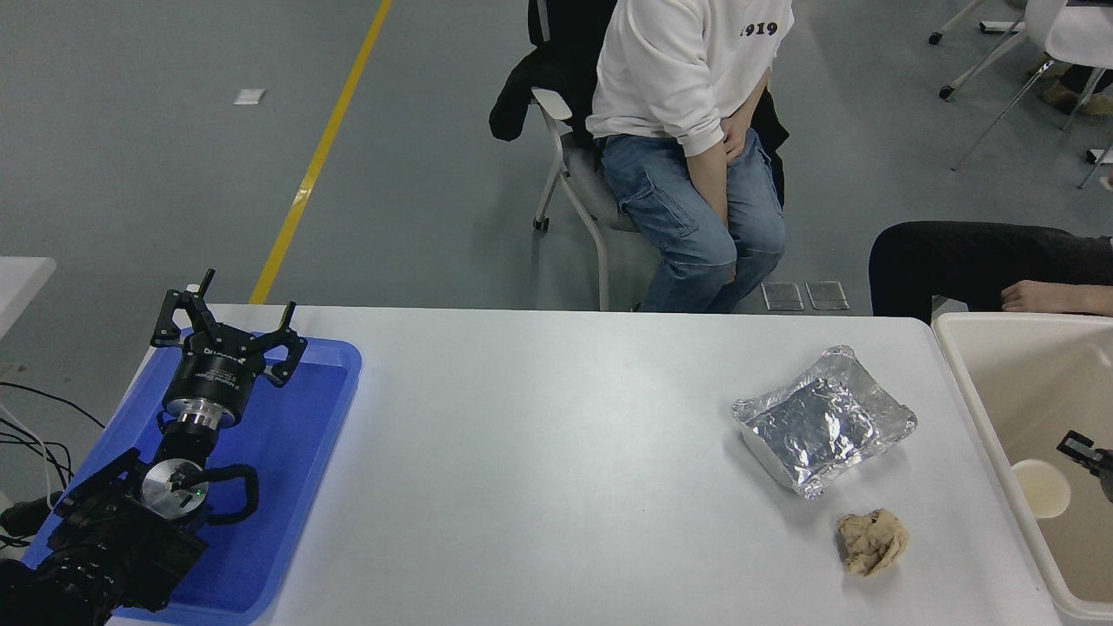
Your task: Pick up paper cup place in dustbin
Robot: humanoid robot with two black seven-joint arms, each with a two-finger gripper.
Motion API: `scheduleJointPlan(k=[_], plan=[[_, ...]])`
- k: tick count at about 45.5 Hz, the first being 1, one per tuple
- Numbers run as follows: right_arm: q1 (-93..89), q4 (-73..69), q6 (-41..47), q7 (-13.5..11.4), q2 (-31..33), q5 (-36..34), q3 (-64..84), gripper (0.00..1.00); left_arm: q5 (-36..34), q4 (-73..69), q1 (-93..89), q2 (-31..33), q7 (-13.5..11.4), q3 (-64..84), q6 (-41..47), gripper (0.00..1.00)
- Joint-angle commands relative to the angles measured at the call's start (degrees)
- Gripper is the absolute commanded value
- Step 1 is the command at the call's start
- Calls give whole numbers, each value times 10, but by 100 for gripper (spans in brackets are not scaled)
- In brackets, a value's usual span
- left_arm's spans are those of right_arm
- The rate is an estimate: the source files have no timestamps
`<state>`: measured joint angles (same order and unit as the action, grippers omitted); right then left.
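The paper cup (1041, 489) is inside the dustbin (972, 396) at the table's right end, its round rim facing up and nothing touching it. Only a small black part of my right gripper (1083, 450) pokes in from the right edge over the bin, just above and right of the cup and apart from it. Too little of it shows to tell its state. My left gripper (235, 313) stands open over the blue tray at the far left, holding nothing.
A silver foil tray (822, 422) and a crumpled tan paper ball (872, 540) lie on the table left of the bin. The blue tray (296, 452) lies under the left arm. A person sits on a chair (565, 165) beyond the far edge; another person's arm (983, 261) rests behind the bin.
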<state>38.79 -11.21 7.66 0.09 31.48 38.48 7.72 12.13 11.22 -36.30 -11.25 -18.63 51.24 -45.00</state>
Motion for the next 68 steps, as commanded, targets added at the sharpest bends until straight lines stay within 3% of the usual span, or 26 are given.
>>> scheduleJointPlan(k=[1, 16, 26, 34, 44, 59, 68], plan=[[56, -36, 7, -1, 0, 2, 20, 100, 0, -1, -1, 0, 1, 0, 0, 100], [246, -290, 8, -8, 99, 16, 154, 100, 0, 1, -1, 1, 2, -1, 0, 100], [431, -452, 22, -6, 105, 33, 349, 100, 0, 1, -1, 2, 2, -1, 0, 100], [562, -541, 70, -6, 65, 20, 456, 100, 0, 1, -2, 2, 2, -1, 0, 100], [674, -631, 175, -4, 28, -51, 498, 100, -1, -1, -2, 2, 2, -1, 0, 100], [784, -646, 299, -8, -71, -185, 527, 100, 0, 1, -1, 1, 1, 0, 0, 100], [830, -657, 314, -9, -141, -212, 541, 100, 0, -1, 0, 0, 0, 0, 0, 100]])
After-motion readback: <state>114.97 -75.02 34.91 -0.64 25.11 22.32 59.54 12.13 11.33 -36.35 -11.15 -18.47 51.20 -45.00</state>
